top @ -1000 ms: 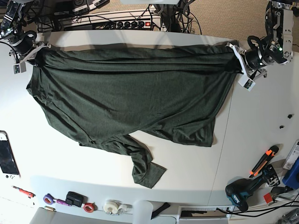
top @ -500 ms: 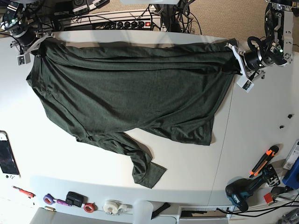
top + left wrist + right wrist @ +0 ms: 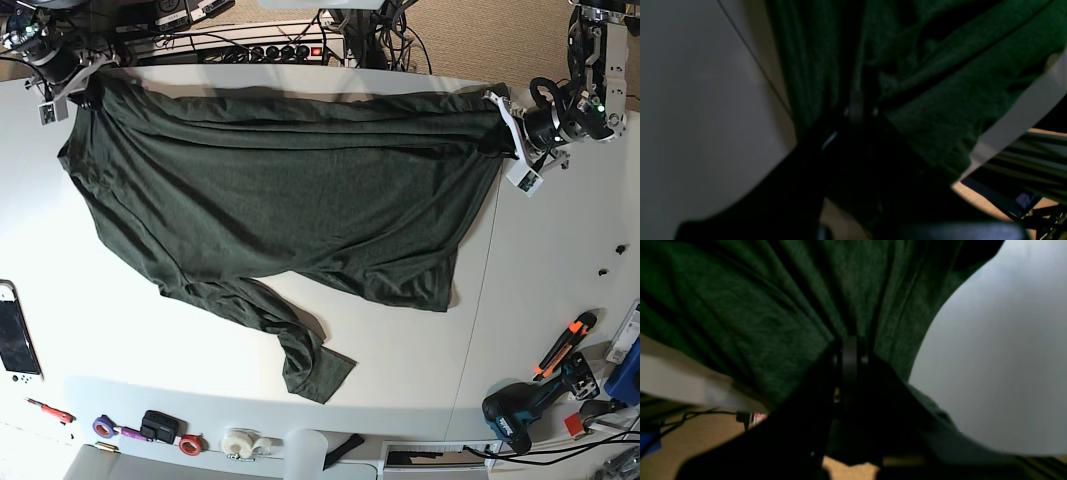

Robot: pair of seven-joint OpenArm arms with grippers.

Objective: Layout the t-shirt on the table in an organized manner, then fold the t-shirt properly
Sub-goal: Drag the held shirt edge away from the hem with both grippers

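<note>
Pinching the shirt at both ends, we hold its far edge taut across the table. Our left gripper sits at about 2 o'clock in the base view, jaws clamped tight on a bunched fold of green cloth; from its wrist camera the same gripper shows its fingers pressed together with fabric gathered on both sides of them. Our right gripper sits at about 10 o'clock, at the far corner of the table, likewise closed on the shirt's other end; its wrist view shows the gripper with pleats of cloth fanning away from the closed fingers.

Between the two grips the shirt runs as a long band with straight creases along the far side of the table. From there the body spreads toward 6 o'clock, lying on the white top with soft wrinkles. One sleeve trails out at about 6 o'clock, twisted, its hemmed end lying flat near the table's near edge.

A thin dark seam crosses the table just beside the shirt's 3 o'clock edge. Well apart from the cloth, an orange-handled tool and a teal drill lie toward 4 o'clock, tape rolls toward 7 o'clock, and a smartphone at 8 o'clock. A power strip and cables sit beyond the table at 12 o'clock.
</note>
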